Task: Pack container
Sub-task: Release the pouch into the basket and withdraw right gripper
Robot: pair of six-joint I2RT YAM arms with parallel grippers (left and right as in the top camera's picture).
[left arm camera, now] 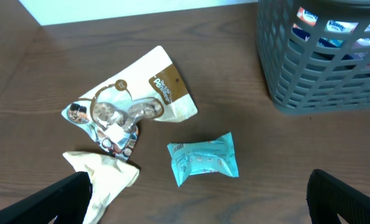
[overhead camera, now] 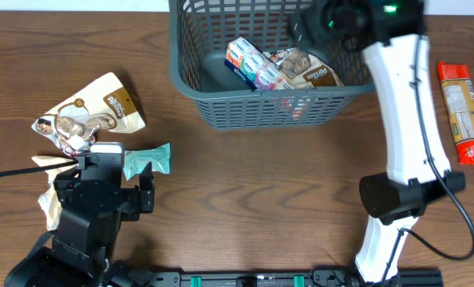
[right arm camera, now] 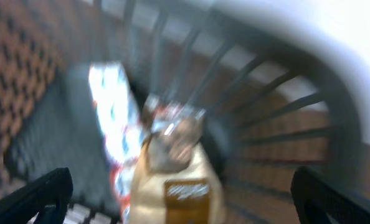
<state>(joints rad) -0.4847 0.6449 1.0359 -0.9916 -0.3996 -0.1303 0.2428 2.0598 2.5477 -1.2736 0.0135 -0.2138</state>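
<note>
The grey-blue slotted plastic basket sits at the far middle of the wooden worktop. Right fingers hang spread above its packets; left fingers, spread and empty, face a teal wrapper.

Container grey-blue, lattice sides. Bench dark woodgrain. Left of container: teal packet, cream-brown pouch; right: orange packet.

We are looking down on a dark brown, wood-grain tabletop that is filling the overhead view from edge to edge. In the left wrist view we are seeing its far edge, with a pale surface lying beyond it. Even light is falling across the wood, casting only soft shadows.
</note>
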